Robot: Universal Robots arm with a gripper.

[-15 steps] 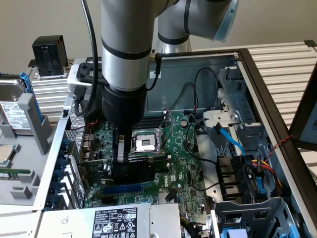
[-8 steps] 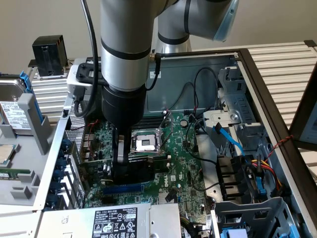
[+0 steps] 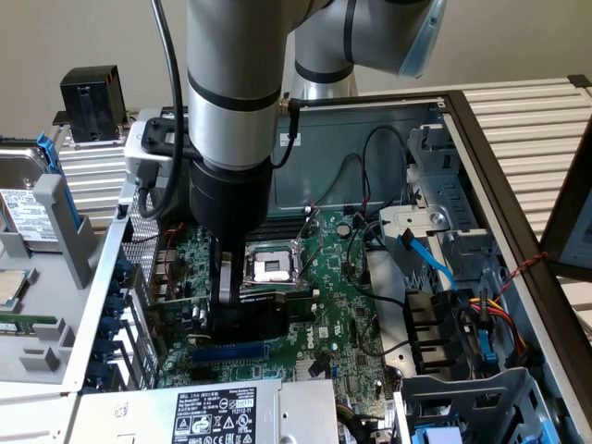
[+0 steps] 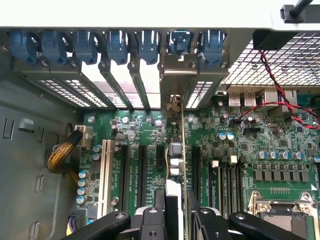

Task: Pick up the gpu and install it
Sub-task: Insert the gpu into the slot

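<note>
The gpu (image 4: 182,150) stands on edge between my fingers, its thin green board running toward the case's rear wall. Its metal end bracket (image 4: 176,75) lies against the rear slot opening under a blue clip. The card is down among the motherboard's expansion slots (image 4: 141,170); I cannot tell if it is fully seated. In the exterior view the gpu (image 3: 264,319) shows as a black block low over the motherboard (image 3: 342,305), just in front of the CPU socket (image 3: 273,266). My gripper (image 4: 175,212) (image 3: 236,310) is shut on the card from both sides.
Blue slot clips (image 4: 115,45) line the rear wall. Red and black wires (image 4: 280,95) cross near the rear ports. A power supply (image 3: 217,412) sits at the near edge, a drive cage with blue cables (image 3: 435,268) at the exterior view's right, and a hard drive (image 3: 28,208) at its left.
</note>
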